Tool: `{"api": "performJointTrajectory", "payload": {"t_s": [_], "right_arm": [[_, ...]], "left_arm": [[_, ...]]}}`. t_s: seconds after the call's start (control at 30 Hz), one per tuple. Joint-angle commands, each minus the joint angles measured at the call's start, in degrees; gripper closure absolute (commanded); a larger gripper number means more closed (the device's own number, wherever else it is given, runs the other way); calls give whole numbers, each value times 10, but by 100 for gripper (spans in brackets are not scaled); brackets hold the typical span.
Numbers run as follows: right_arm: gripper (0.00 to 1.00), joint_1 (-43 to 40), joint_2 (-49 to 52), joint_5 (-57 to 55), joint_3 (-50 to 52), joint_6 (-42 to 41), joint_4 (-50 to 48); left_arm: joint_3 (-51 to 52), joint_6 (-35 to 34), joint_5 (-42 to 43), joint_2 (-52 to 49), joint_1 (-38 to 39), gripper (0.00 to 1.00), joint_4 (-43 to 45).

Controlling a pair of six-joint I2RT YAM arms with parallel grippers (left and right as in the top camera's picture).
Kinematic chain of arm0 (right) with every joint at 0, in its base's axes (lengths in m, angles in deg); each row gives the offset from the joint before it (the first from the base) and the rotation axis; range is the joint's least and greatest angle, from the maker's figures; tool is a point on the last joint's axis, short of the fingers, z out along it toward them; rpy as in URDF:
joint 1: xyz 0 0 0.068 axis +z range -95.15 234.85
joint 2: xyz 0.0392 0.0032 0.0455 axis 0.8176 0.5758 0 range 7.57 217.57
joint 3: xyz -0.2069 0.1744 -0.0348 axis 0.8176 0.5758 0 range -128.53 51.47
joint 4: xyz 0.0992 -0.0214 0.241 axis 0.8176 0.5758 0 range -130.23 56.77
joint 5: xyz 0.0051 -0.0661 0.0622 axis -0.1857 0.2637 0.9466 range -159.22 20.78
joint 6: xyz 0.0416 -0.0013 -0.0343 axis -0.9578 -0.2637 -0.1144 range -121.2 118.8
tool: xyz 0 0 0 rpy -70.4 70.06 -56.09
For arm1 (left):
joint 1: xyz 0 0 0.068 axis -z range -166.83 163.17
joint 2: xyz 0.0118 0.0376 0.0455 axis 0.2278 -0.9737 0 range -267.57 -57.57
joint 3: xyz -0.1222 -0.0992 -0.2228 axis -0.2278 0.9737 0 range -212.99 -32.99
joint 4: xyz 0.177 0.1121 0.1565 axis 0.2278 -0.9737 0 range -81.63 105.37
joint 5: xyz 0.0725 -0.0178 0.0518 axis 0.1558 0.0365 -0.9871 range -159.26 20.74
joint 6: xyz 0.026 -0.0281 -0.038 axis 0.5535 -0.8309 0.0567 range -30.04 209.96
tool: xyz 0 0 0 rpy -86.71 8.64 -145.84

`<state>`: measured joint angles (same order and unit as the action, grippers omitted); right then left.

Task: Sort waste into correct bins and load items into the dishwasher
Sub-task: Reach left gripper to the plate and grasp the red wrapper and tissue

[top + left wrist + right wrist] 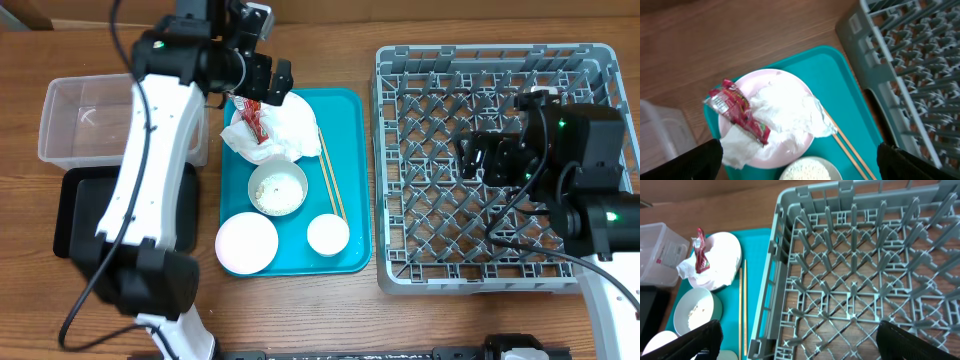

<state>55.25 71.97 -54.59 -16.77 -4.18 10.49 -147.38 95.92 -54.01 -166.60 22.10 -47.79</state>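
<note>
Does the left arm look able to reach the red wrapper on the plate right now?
Probably yes. The left gripper hangs open above the plate, and the red wrapper lies on top of the napkin with nothing covering it.

No text can be read. The crumpled red snack wrapper (737, 112), at 10 o'clock on the pale pink round plate (782, 79), carries blurred print. The label (662, 256) on the clear rectangular plastic tub (655, 237) is equally illegible.

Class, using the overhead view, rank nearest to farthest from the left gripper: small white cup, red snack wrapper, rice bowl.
1. red snack wrapper, far end of teal tray.
2. rice bowl, tray's middle.
3. small white cup, near-right corner.
</note>
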Motion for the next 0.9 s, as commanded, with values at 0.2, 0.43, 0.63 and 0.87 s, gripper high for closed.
{"api": "performJointTrajectory", "payload": {"t_s": [0.2, 0.43, 0.63, 0.87], "right_arm": [[0, -2, 25, 9, -12, 16, 15], [0, -2, 35, 9, -11, 16, 26], [0, -2, 35, 9, -11, 16, 26], [0, -2, 35, 9, -11, 16, 26]], "left_arm": [[-15, -228, -167, -151, 5, 0, 3], [-15, -227, -157, -218, 5, 0, 24], [-15, -211, -156, -244, 11, 0, 35], [-15, -209, -157, -271, 28, 0, 39]]}}
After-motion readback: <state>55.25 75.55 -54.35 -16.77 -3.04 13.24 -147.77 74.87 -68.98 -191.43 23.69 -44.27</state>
